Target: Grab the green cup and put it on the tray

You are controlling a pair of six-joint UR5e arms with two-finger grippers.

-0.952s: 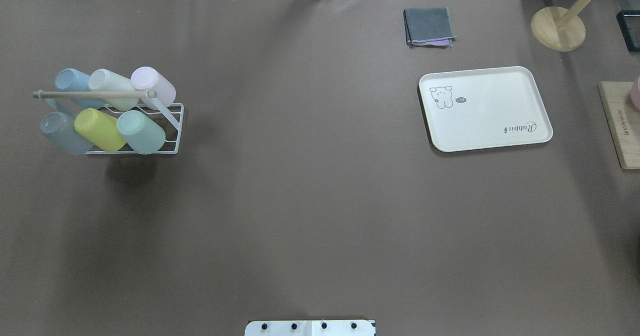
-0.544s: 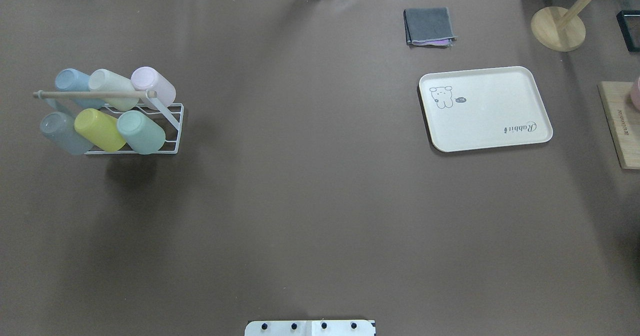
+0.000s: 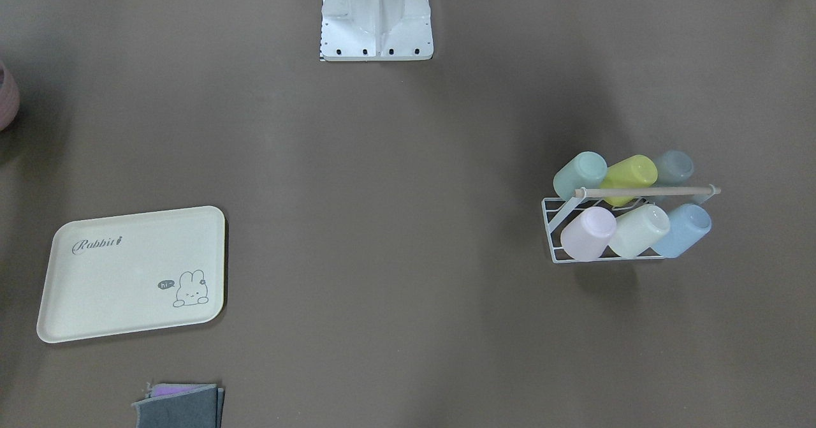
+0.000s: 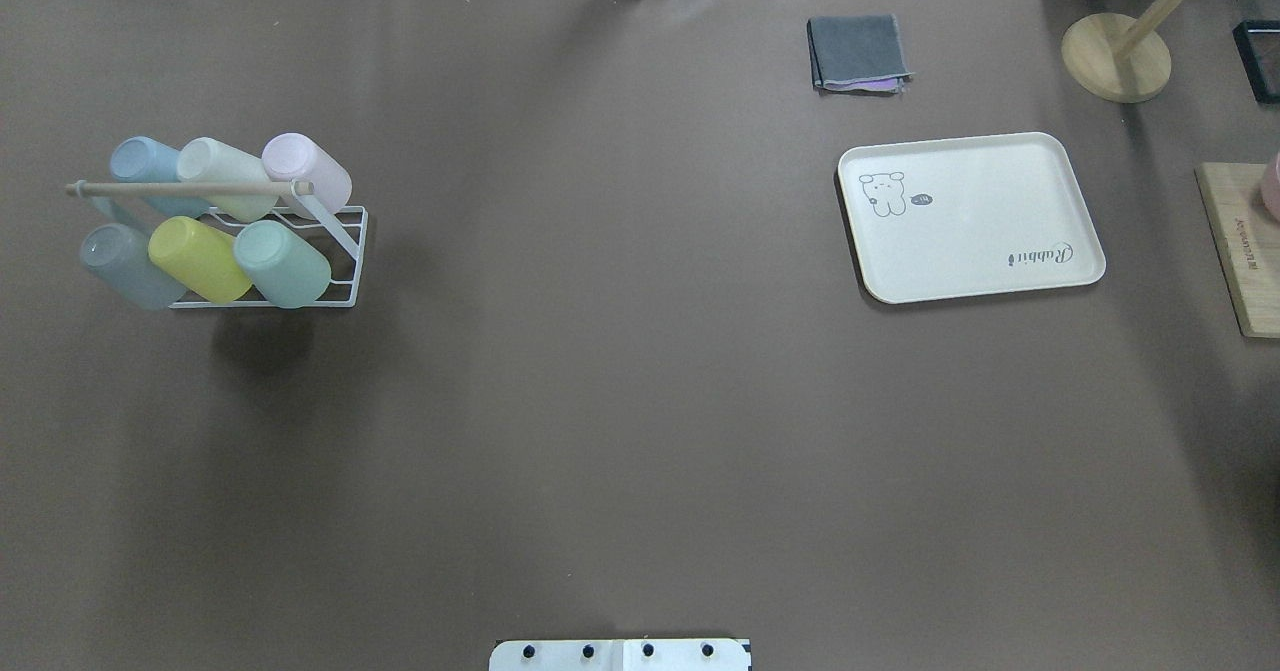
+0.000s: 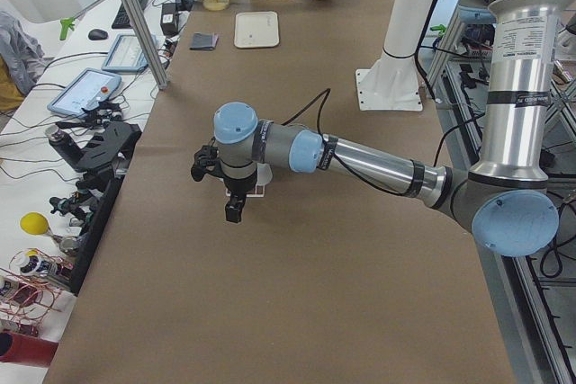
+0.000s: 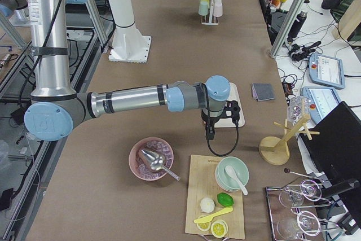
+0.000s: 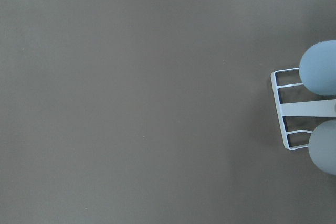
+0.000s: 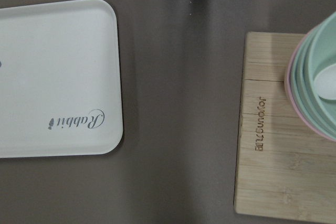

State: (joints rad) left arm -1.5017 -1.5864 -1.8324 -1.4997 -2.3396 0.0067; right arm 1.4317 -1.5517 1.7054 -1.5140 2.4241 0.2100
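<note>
Overhead exterior: green cup racked — left tool, right tool widths unclear (side views).

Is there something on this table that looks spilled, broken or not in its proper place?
Nothing serious stands out. The tray lies slightly askew and is empty. The green cup rests tilted in the white rack, as the rack holds it. No spill or damage shows.

Reads as matt, smooth plastic on the green cup and the cream tray. White-coated metal wire for the rack, bare wood for its rod. Matt brown sheet over the surface; soft grey cloth by the far edge.
</note>
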